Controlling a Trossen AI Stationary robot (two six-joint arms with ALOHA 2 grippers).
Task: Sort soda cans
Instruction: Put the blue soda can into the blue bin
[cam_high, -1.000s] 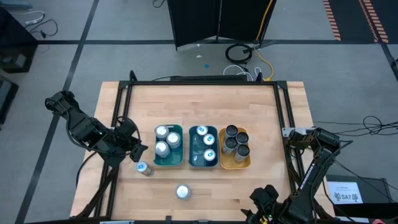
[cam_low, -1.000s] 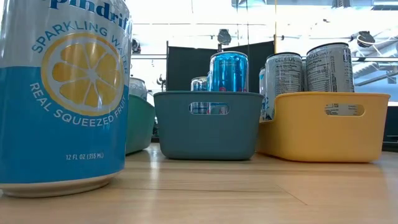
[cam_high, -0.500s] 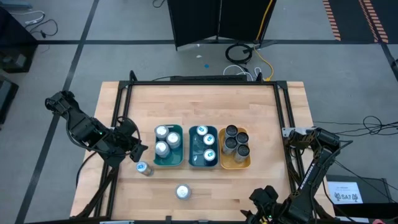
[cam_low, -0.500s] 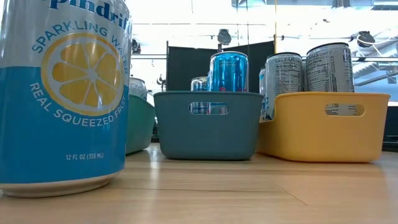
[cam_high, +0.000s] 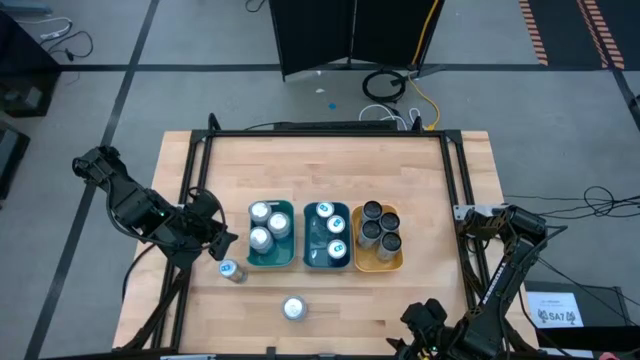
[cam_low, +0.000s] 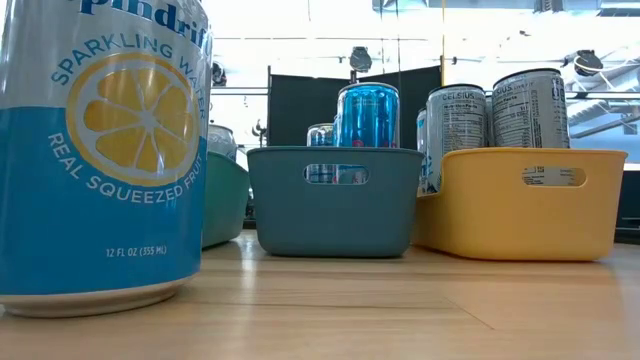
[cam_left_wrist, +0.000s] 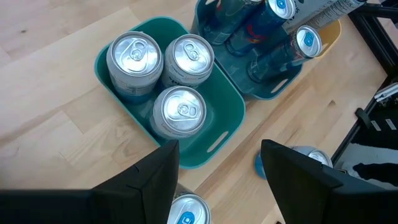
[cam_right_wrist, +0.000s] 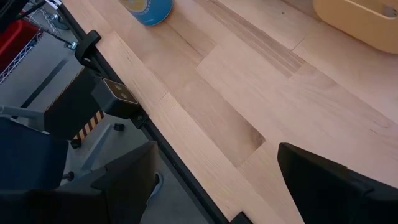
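Observation:
Three trays stand side by side mid-table. The green tray (cam_high: 271, 237) holds three silver-topped soda cans (cam_left_wrist: 180, 111). Blue-marked cans (cam_high: 326, 222) fill the teal tray (cam_high: 327, 250), and dark-topped cans (cam_high: 378, 228) the yellow tray (cam_high: 378, 262). Two loose cans stand upright on the wood: one (cam_high: 231, 270) left of the green tray, one (cam_high: 292, 309) near the front edge, which looms large in the low view (cam_low: 100, 150). My left gripper (cam_left_wrist: 217, 180) hangs open above the first loose can (cam_left_wrist: 185, 211). My right gripper (cam_right_wrist: 230, 180) is open over the table's near right edge.
A black metal frame (cam_high: 200, 160) runs along the table's left, far and right sides. The near table edge (cam_right_wrist: 155, 130) lies just under my right gripper, with floor and equipment beyond it. Bare wood (cam_high: 330, 170) lies behind the trays.

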